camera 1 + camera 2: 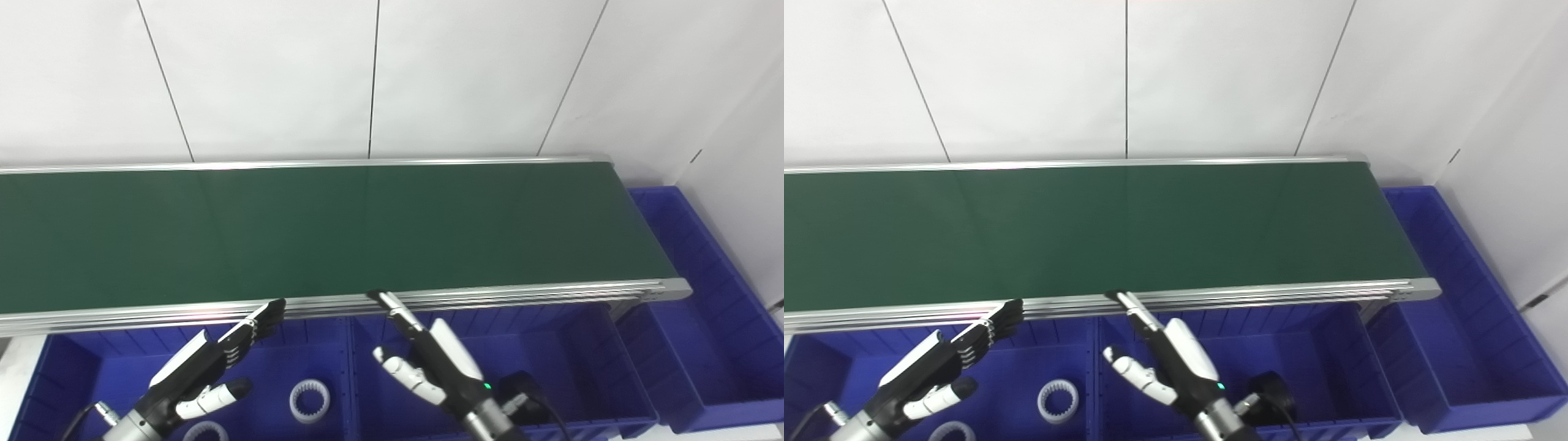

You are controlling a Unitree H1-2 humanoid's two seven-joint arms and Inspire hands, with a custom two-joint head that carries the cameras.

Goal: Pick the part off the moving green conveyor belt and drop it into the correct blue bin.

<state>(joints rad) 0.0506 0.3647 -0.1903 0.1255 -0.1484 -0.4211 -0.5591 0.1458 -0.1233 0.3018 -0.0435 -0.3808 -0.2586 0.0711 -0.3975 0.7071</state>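
Observation:
The green conveyor belt (343,226) runs across the middle of the view and carries no part. My left hand (205,364) is open and empty, held over the left blue bin (79,367) with its fingers stretched toward the belt's near rail. My right hand (422,358) is open and empty over the middle blue bin (576,361), its fingertips at the rail. A white toothed ring (309,400) lies in the left bin, and part of a second ring (205,432) shows at the bottom edge. A black round part (520,392) lies in the middle bin behind my right wrist.
A third blue bin (698,306) stands at the belt's right end, beside a white wall (741,184). A white panelled wall (367,73) runs behind the belt. The belt's aluminium rail (490,294) sits between my hands and the belt.

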